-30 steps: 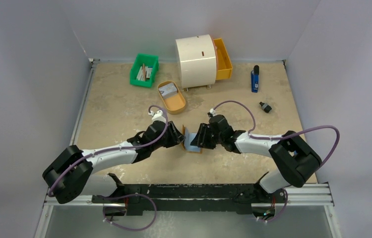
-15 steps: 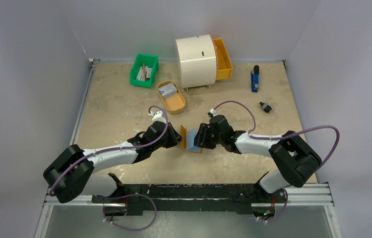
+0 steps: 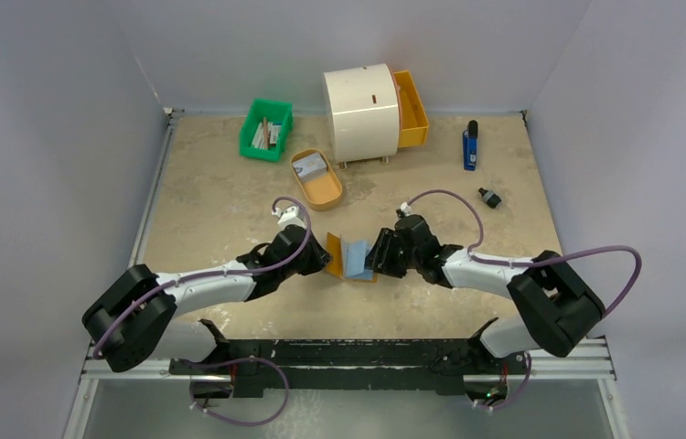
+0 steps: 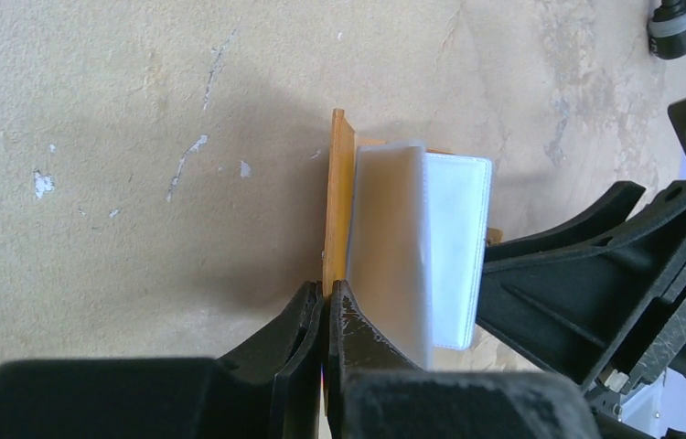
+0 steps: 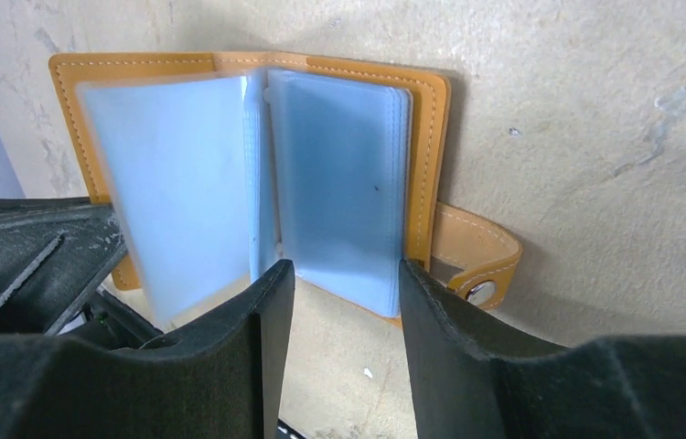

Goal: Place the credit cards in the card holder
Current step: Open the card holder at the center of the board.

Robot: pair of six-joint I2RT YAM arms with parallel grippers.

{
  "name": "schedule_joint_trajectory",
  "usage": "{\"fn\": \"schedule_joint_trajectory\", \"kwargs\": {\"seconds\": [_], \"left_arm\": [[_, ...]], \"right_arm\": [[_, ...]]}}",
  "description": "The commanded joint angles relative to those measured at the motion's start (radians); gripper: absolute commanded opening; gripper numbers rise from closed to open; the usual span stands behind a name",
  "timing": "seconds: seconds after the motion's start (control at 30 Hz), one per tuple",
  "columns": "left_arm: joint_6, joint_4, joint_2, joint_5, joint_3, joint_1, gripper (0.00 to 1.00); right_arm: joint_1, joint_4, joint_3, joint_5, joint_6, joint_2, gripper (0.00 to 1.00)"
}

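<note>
**Caller:** Card holder: where is it, and who has it?

**Operator:** Mid-table, open, between my two arms. My left gripper is clamped tight on its orange left cover, which stands upright. My right gripper has its jaws apart, straddling the near edge of the blue sleeves. I cannot tell whether it presses on them.

**Caller:** Containers?

**Operator:** Several credit cards lie in the oval orange tray. The green bin holds sticks and papers.

**Caller:** Arms?

**Operator:** Both reach low and inward, wrists facing each other.
</note>
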Motion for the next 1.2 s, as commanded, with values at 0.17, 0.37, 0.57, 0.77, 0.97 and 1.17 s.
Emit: {"fn": "schedule_joint_trajectory", "kwargs": {"seconds": [0.17, 0.37, 0.57, 0.77, 0.97, 1.17], "left_arm": [[0.016, 0.012, 0.021, -0.031, -0.003, 0.001, 0.00], [0.018, 0.020, 0.040, -0.023, 0.001, 0.001, 0.00], [0.023, 0.001, 0.035, -0.036, 0.002, 0.000, 0.03], [0.060, -0.103, -0.013, -0.089, 0.024, 0.000, 0.32], [0.091, -0.268, -0.104, -0.178, 0.065, 0.000, 0.44], [0.116, -0.368, -0.227, -0.238, 0.142, 0.000, 0.48]], "right_arm": [[-0.032, 0.069, -0.072, 0.017, 0.069, -0.087, 0.50], [-0.037, 0.091, -0.048, -0.017, 0.046, -0.065, 0.50], [-0.037, 0.063, 0.009, -0.059, 0.007, 0.032, 0.49], [-0.038, 0.067, 0.000, -0.050, 0.007, 0.056, 0.48], [-0.037, 0.040, 0.006, -0.037, -0.008, 0.055, 0.48], [-0.038, 0.008, 0.025, -0.025, -0.035, 0.048, 0.47]]}}
